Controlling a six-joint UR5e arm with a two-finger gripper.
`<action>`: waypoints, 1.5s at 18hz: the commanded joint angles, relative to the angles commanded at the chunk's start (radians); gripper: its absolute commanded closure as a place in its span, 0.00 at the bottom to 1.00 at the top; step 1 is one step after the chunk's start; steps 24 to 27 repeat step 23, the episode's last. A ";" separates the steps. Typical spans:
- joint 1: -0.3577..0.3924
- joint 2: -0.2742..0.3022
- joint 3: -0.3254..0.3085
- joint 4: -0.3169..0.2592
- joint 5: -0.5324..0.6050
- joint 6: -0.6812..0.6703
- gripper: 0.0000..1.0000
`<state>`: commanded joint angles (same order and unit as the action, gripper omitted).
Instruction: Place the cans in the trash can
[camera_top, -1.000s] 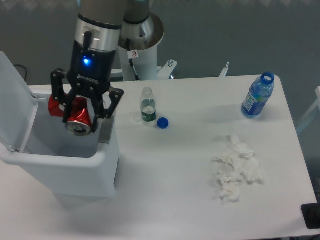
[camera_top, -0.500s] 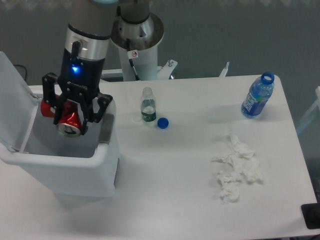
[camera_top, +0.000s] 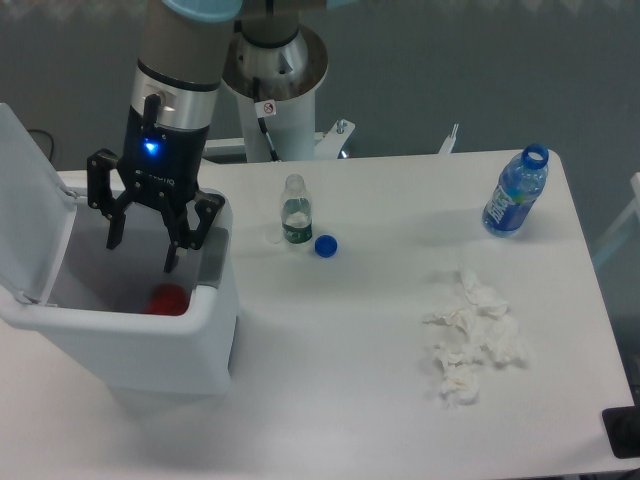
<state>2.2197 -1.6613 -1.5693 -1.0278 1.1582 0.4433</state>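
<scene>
Red can (camera_top: 168, 299) sits down inside the trash can (camera_top: 190, 345), low in the bin, just below and a touch to the right of the gripper's fingertips, only its top part showing over the front rim. Not touching the fingers. Can't tell if more than one can is in there; the rest of the bin floor is hidden by the front wall.

Gripper (camera_top: 143, 252) hangs over the bin opening, pointing down, jaws spread wide w/ nothing between them. Blue light glows on the wrist body above the fingers. The arm rises up and slightly right from there, out of frame at the top.

Bin lid (camera_top: 22, 190) stands flipped up, to the left of the gripper. The bin's right wall is just beside the right finger (camera_top: 176, 240).

Further out, to the right of the gripper on the table (camera_top: 350, 380): small clear bottle (camera_top: 295, 211) w/ green label, upright, no cap on. Blue cap (camera_top: 325, 245) lies just beside it, lower right. Well apart, far right near the table's back edge: blue-labelled water bottle (camera_top: 517, 192), upright, open neck. Below that, toward the front-right, a crumpled heap of white tissue (camera_top: 472, 338). Behind the gripper, up and right, the robot's white base pedestal (camera_top: 283, 95).
</scene>
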 joint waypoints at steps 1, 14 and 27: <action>0.002 0.002 0.000 0.000 0.002 0.017 0.06; 0.196 -0.006 0.020 -0.002 0.176 0.392 0.00; 0.252 -0.015 0.032 -0.003 0.341 0.709 0.00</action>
